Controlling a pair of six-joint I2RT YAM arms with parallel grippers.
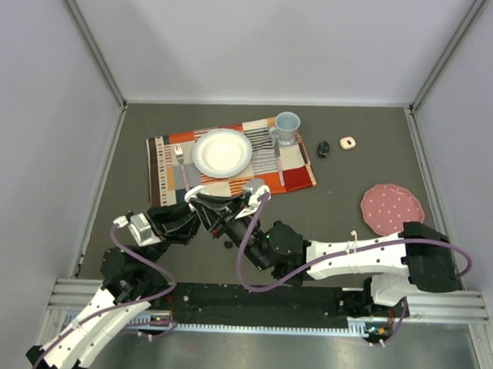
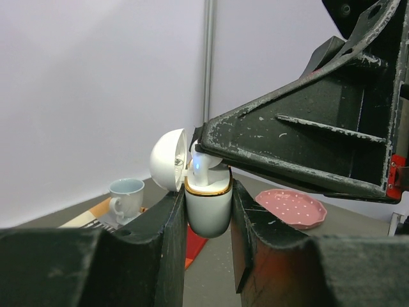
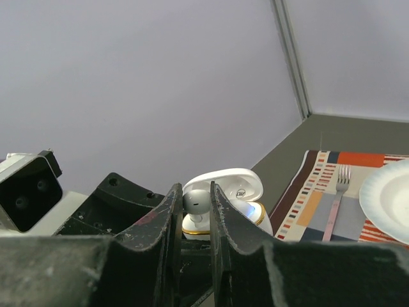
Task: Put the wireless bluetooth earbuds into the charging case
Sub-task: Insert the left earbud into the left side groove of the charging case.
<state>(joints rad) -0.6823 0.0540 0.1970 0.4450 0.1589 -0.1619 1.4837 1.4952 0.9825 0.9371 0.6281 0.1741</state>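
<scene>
One earbud [image 3: 195, 203]: pinched by right fingers [image 3: 167, 230], entering open charging case [image 2: 208, 208]
Holder: left fingers [image 2: 167, 236] clamp the charging case
Remaining: probably seating it

White earbud [image 3: 195, 203] atop open case [image 2: 208, 211]

My left arm [image 1: 88, 325] and right arm [image 1: 365, 257]: white shells, black joints.
Purple cables [image 1: 239, 253] loop along both; black gripper fingers [image 2: 160, 256] scuffed.
</scene>
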